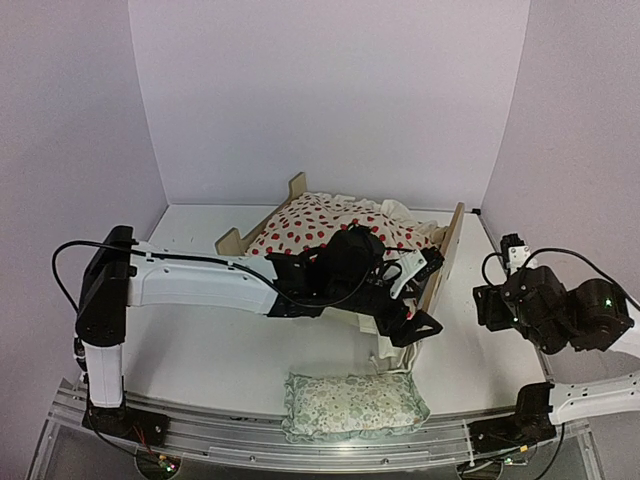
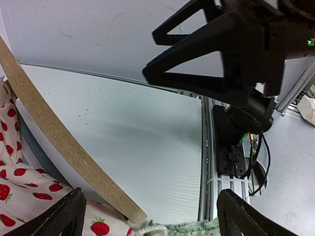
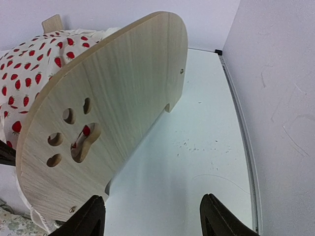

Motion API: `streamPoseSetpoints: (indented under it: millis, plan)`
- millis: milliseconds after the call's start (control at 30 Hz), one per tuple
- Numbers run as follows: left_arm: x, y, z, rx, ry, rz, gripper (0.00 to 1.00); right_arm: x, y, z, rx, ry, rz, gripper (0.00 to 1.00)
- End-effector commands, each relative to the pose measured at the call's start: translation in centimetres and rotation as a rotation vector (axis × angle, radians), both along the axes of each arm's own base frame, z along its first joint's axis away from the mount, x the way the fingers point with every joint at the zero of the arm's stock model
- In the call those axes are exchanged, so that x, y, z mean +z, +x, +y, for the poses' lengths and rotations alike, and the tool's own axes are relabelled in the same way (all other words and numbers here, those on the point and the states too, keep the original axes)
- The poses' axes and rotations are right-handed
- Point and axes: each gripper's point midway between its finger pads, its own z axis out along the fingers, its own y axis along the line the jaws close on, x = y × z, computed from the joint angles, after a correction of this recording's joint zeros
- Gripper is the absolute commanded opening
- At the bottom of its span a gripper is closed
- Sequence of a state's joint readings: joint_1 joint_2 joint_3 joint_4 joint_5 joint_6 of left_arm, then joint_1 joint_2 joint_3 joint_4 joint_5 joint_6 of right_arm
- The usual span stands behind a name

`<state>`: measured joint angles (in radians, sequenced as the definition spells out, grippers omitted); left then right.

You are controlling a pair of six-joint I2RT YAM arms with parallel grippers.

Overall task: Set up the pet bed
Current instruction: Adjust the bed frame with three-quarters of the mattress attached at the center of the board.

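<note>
Now, with the pet bed [image 1: 449, 243] mid-table under its cushion [image 1: 325, 225], and left gripper [image 2: 155, 216] and right gripper [image 3: 150, 216] both spread and empty, lift the left straight up so the seemingly bunched cushion isn't dragged, then fetch the pillow [image 1: 350, 405].

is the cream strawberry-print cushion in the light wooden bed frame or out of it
In. The cream strawberry-print cushion lies inside the light wooden bed frame, between its two end boards, rumpled rather than smoothed flat.

Bright, even, diffuse light, soft shadows on the white table [image 1: 200, 350], mild wide-angle bending in wrist views.
</note>
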<state>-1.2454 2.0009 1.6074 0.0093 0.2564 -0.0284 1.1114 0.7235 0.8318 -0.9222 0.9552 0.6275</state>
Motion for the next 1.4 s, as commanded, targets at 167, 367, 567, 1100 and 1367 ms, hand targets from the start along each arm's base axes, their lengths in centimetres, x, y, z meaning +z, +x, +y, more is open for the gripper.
streamPoseSetpoints:
  millis: [167, 367, 567, 1100, 1367]
  plan:
    - [-2.1, 3.5, -4.3, 0.096, 0.014, -0.014, 0.63, 0.6, -0.6, -2.4, -0.047, -0.006, -0.019, 0.67]
    - [-1.6, 4.6, -5.7, 0.131, -0.038, -0.039, 0.01, 0.1, -0.8, -2.1, -0.025, -0.035, 0.009, 0.68]
    - [0.9, 6.0, -6.3, 0.157, -0.128, -0.055, 0.00, -1.2, -1.0, -1.6, -0.001, -0.064, 0.051, 0.68]
    - [1.9, 5.2, -5.3, 0.132, -0.170, -0.034, 0.74, -2.2, 0.1, 1.1, 0.031, -0.104, 0.078, 0.68]
    - [5.8, 2.1, 0.4, 0.056, -0.173, -0.099, 0.94, 0.9, 0.9, 2.7, 0.068, -0.085, 0.030, 0.69]
